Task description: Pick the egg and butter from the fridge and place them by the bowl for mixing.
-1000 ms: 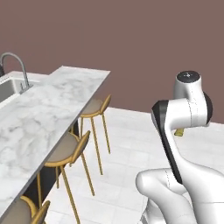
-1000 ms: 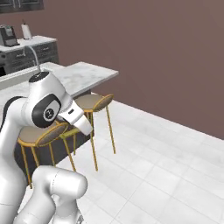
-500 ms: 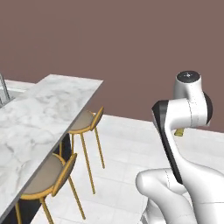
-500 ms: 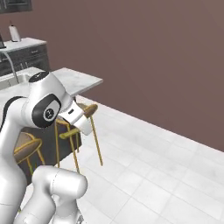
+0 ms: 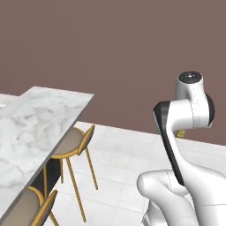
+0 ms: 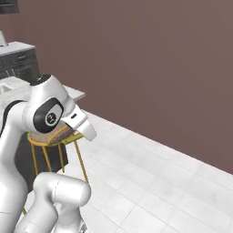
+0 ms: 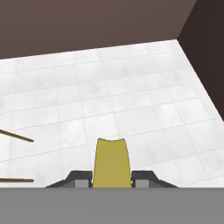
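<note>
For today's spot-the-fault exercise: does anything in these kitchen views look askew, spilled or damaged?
Nothing stands out. The hand grips the butter squarely between its fingers, the stools stand upright at the marble counter, and the tiled floor is unspilled.

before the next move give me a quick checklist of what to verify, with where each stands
1. Butter held between the jaws: ok, the yellow stick sits between the two fingertips in the hand view.
2. Jaws shut on it: ok.
3. Counter in reach: cannot tell; the marble counter lies to the arm's left.
4. Bowl located: cannot tell.
5. Egg by the bowl: cannot tell.
6. Path ahead: ok, open tiled floor; the stools stand by the counter, aside.
</note>
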Tool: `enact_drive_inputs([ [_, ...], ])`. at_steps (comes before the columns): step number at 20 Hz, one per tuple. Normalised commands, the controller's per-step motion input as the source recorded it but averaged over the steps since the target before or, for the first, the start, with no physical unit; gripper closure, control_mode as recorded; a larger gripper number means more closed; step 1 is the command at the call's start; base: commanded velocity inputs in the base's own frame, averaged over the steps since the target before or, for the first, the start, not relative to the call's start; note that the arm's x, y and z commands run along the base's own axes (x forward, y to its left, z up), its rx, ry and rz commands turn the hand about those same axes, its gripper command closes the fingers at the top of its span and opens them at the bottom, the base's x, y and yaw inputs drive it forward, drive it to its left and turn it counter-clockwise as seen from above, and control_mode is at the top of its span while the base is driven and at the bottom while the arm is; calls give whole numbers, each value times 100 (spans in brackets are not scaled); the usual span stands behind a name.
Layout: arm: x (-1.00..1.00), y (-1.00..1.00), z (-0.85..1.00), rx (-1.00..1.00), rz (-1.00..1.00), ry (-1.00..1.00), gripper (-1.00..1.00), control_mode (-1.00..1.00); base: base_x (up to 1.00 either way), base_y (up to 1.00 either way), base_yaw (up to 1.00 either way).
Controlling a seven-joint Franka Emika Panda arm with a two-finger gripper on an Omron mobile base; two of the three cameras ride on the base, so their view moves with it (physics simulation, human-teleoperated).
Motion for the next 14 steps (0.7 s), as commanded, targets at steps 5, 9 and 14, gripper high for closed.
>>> enact_drive_inputs([
  [5,0,0,0,0,0,0,100,100,76,-36,1],
  [9,0,0,0,0,0,0,100,100,77,-32,5],
  [14,0,0,0,0,0,0,100,100,77,-23,16],
])
